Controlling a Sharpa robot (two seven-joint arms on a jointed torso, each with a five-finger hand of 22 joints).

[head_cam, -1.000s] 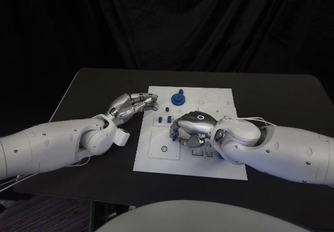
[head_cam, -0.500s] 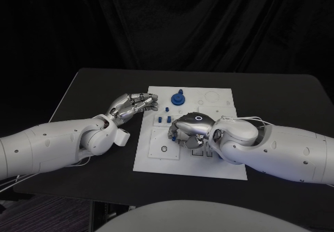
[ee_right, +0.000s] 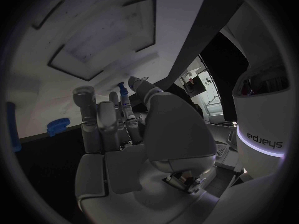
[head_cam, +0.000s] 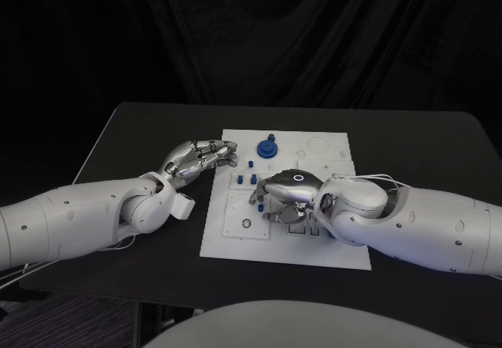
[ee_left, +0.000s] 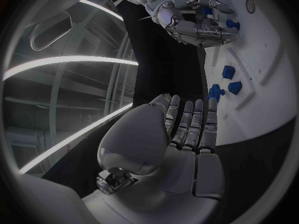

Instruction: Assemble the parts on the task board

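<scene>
Nearest the robot, the silver many-fingered right hand (head_cam: 284,194) hangs low over the middle of the flat white task board (head_cam: 236,243), fingers curled downward. The right wrist view catches a slim blue peg (ee_right: 121,90) standing free between its opened fingertips (ee_right: 126,97), in the board's square plate with the round hole. Here lies the risk: that grip looks slight, and the peg could tilt or slip out if it meets a recess edge rather than its hole. The head view shows the peg in its place between the open fingers, so a misaligned push is hardly a worry.

Just beyond, small blue upright parts (head_cam: 247,179) stand on the board, close beside the right hand's knuckles; a sideways drift could well knock them over.

Left of them, the silver left hand (head_cam: 199,158) hovers at the board's left edge, fingers together, partly curled and holding nothing, as the left wrist view shows. It doesn't steady the board, so a hard press might shift the plate.

Farthest out, a round blue knobbed part (head_cam: 269,148) sits on the board's far section, well apart from both hands.
</scene>
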